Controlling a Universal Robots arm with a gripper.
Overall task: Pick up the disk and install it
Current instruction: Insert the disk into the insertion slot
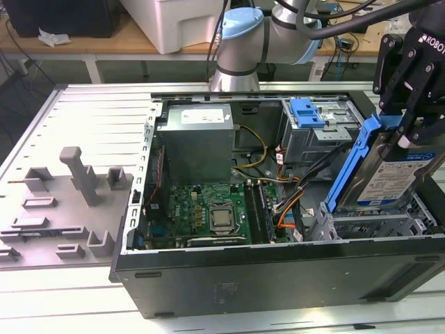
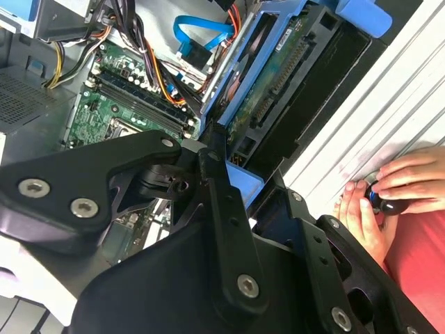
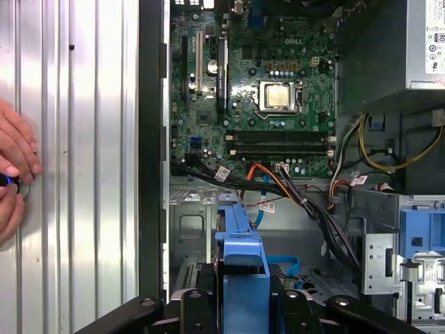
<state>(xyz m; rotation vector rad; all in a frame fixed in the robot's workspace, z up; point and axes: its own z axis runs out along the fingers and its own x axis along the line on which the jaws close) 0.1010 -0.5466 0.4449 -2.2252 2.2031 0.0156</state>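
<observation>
Over the drive bay [image 1: 379, 224], the tool [image 1: 405, 132] clamps the disk [image 1: 402, 179] from above, its long axis slanting down toward the bay.

White-and-blue label [image 1: 402, 179] on disk [image 1: 389, 167], toward exterior view's right of motherboard [image 1: 201, 209]: print lines too small to read. White lettering on black body of gripper [image 1: 407, 132], same side, cut by picture edge. White sticker [image 3: 434, 35] on power supply [image 3: 382, 49] beside motherboard: dense print and symbols, illegible. White logo lettering on motherboard next to CPU socket [image 3: 280, 95]. White tags [image 3: 222, 172] on cables at motherboard edge: unreadable.
</observation>
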